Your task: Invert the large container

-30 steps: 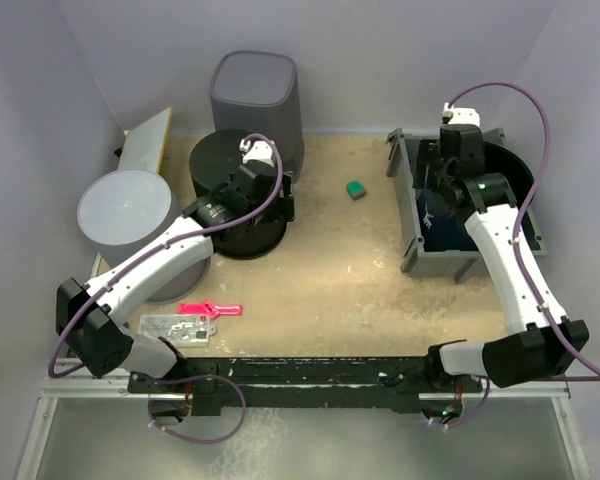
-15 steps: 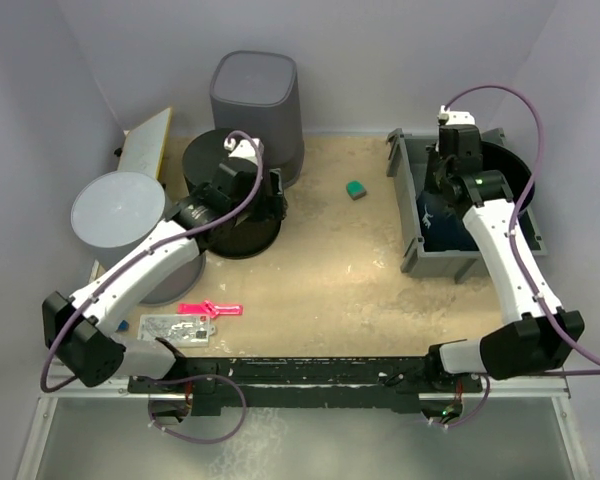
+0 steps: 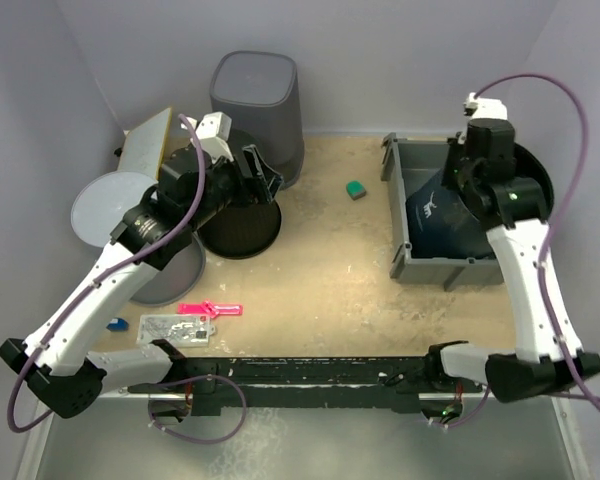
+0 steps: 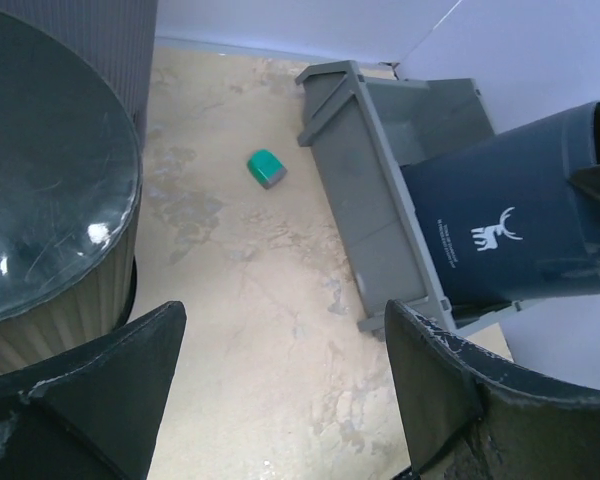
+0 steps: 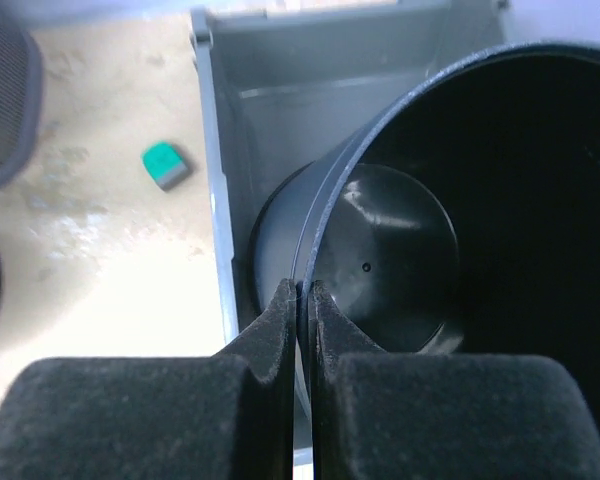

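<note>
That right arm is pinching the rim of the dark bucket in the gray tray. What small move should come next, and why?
Probably lift the rim slightly. The right end effector is shut on the rim of the dark bucket, which lies tilted in the gray tray, so it must clear the tray wall before flipping.

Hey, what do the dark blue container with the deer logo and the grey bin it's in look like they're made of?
Dark blue container: likely moulded plastic, smooth with a faint sheen, judging by its thin rim and printed white deer. Grey bin: probably rigid plastic, matte, given its moulded lipped rim and even colour.
</note>
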`<state>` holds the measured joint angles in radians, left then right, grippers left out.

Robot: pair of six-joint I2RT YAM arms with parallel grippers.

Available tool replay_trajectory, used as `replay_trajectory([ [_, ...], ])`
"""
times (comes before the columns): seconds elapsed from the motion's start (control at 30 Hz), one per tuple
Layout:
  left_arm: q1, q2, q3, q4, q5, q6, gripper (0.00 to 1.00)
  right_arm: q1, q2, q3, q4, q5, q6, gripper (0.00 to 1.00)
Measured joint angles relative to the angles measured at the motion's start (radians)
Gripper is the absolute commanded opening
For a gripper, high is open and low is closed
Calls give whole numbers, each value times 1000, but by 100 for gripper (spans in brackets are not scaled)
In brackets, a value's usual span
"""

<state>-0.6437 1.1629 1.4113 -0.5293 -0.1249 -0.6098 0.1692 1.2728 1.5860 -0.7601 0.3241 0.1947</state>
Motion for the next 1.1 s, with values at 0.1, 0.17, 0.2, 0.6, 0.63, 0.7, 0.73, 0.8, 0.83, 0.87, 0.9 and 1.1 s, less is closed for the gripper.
replay_trajectory([
  [0.1,0,1,1,5,15,-7,78,0,-91,33,-3,-2,5,0],
  [0.17,0,6,1,5,23,-8,78,1,-157,50,2,-6,5,0],
  [0.2,0,10,1,6,27,-9,78,1,-187,61,5,-10,5,0],
  [0.6,-1,26,-2,16,55,-11,78,1,-342,88,104,-217,-3,0],
  [0.63,-1,26,-2,16,55,-12,78,1,-343,88,110,-243,-3,0],
  [0.7,-1,26,-2,16,55,-15,78,2,-344,88,120,-293,-2,0],
  [0.73,-1,26,-2,16,55,-17,78,2,-344,88,124,-319,-2,0],
  [0.8,-1,23,-2,16,55,-18,78,3,-345,88,134,-370,3,0],
  [0.83,-1,21,-2,16,55,-19,78,3,-345,88,138,-392,6,0],
  [0.87,-1,17,-2,16,55,-21,78,3,-345,88,145,-415,11,0],
  [0.9,-1,13,-2,16,56,-25,78,3,-345,88,150,-435,17,0],
  [1.1,-1,-35,-54,81,132,-82,79,6,-344,87,195,-526,64,0],
])
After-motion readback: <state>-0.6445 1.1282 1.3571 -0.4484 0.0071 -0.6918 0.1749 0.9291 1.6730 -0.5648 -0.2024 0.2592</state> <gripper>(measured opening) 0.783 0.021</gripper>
